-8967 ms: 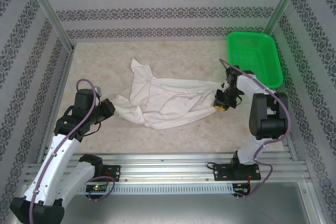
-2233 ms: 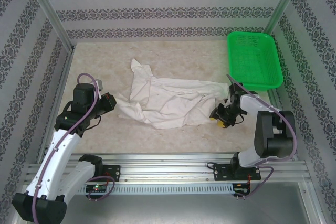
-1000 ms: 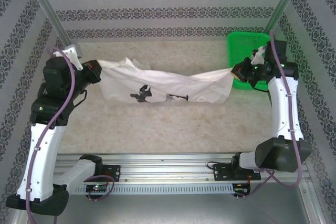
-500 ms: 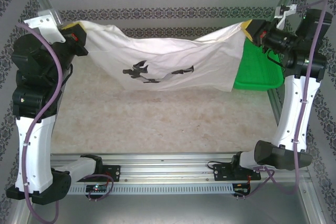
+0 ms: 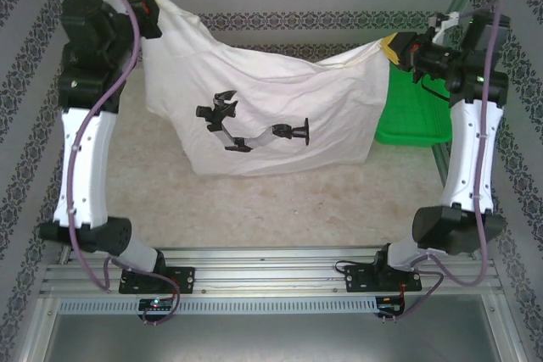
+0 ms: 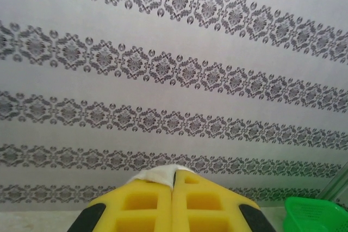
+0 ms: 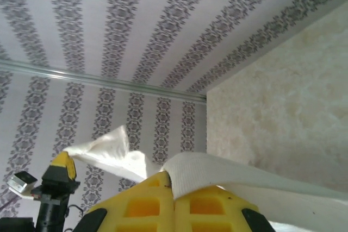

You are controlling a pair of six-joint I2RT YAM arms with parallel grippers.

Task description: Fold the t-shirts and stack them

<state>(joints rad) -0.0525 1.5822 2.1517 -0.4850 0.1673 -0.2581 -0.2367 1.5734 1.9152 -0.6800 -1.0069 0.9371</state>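
Above the table (image 5: 280,205), the white t-shirt (image 5: 280,99) hangs spread from ten to two o'clock. The left gripper (image 5: 142,2) and right gripper (image 5: 395,45) each pinch a top corner. Light and limp, it sags between them; corner holds suit it.

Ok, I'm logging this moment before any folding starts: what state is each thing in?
t-shirt: held up, hanging spread between both arms, print facing the top camera.
left fingers: shut on one top corner of the t-shirt.
right fingers: shut on the other top corner.
green basket: upright on the table, partly hidden behind the t-shirt.
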